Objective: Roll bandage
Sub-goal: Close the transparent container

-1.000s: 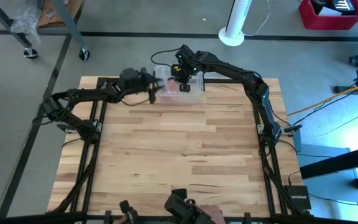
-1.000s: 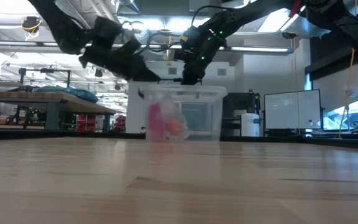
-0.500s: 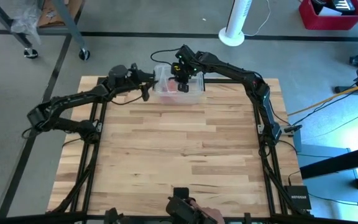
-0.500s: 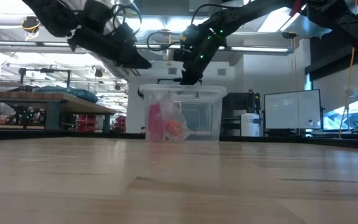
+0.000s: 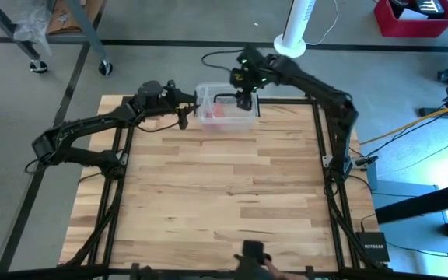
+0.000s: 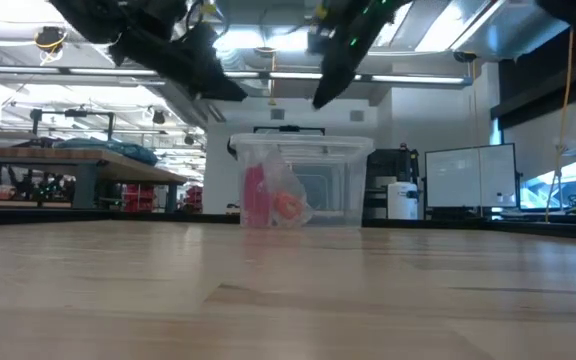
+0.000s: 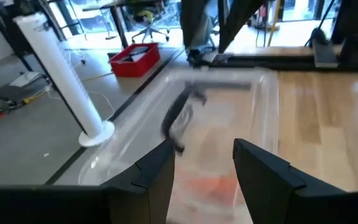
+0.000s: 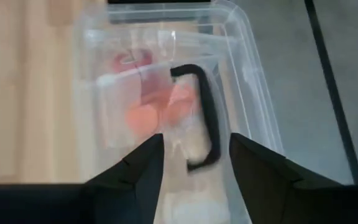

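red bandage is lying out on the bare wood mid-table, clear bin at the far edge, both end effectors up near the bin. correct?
Not quite. The red bandage isn't out on the bare wood; it stands inside the clear bin, as the low view shows. The rest holds: the bin sits at the table's far edge, with the left end effector beside it and the right end effector above it.

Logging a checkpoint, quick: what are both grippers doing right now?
Left gripper: jaws open, empty, beside the clear bin.
Right gripper: jaws open, empty, above the bin.
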